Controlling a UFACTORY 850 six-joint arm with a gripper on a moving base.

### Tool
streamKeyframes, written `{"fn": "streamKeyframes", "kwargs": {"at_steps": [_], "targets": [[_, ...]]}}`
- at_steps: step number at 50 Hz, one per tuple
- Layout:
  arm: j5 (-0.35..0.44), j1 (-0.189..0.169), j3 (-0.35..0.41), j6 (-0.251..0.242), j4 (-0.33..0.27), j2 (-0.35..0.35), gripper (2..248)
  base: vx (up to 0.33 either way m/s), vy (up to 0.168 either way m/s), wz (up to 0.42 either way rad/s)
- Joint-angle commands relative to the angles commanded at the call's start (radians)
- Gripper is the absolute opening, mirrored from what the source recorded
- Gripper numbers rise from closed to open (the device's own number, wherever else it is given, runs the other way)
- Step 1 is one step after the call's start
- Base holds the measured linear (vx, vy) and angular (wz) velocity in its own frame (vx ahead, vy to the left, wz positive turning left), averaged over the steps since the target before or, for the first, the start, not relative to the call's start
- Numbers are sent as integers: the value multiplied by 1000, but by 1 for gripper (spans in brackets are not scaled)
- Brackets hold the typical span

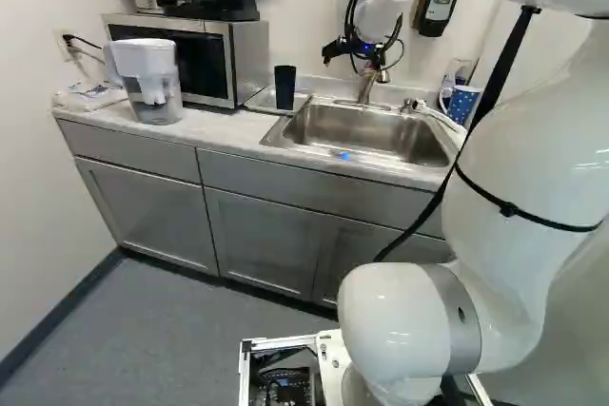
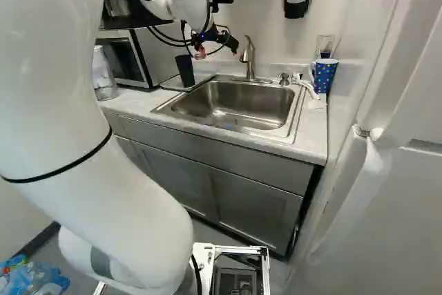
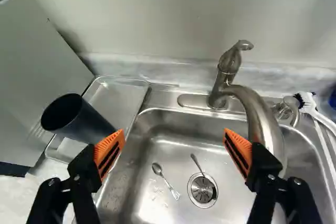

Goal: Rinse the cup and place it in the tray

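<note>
The pincer (image 2: 217,48) is open, with nothing between its fingers. The dark cup (image 3: 86,119) stands upright in the metal tray (image 3: 118,95), left of the sink (image 1: 371,134) on the desk (image 1: 214,130). Two spoons lie in the sink, one reaching over the drain (image 3: 202,189); the faucet (image 3: 257,116) rises at its far side.
</note>
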Motion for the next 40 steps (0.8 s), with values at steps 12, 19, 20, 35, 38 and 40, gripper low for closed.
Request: {"fn": "streamKeyframes", "kwargs": {"at_steps": [12,19,20,35,38,40], "targets": [[-85,6,4,0,0,4,247,0,0,0],[-135,9,7,0,0,7,247,0,0,0],[-142,9,7,0,0,7,247,0,0,0],[-258,9,7,0,0,7,247,0,0,0],[-281,9,7,0,0,7,247,0,0,0],[-297,9,7,0,0,7,247,0,0,0]]}}
